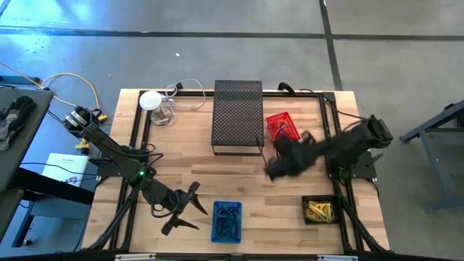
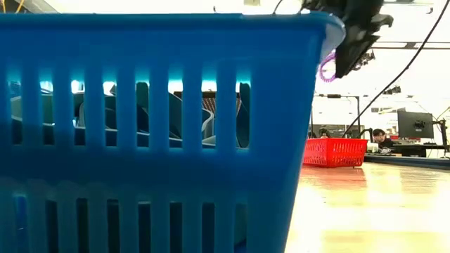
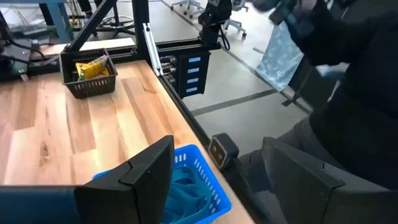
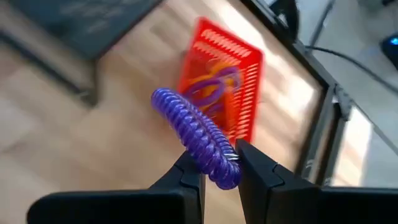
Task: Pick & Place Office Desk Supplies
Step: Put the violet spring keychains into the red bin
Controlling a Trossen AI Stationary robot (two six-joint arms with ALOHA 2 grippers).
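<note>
One purple coiled loop [image 4: 198, 138] hangs pinched in my nearly closed right gripper [image 4: 219, 167], centre-right of the high view beside the red basket [image 4: 219, 81]; I should carry it level and release only above a bin.
</note>
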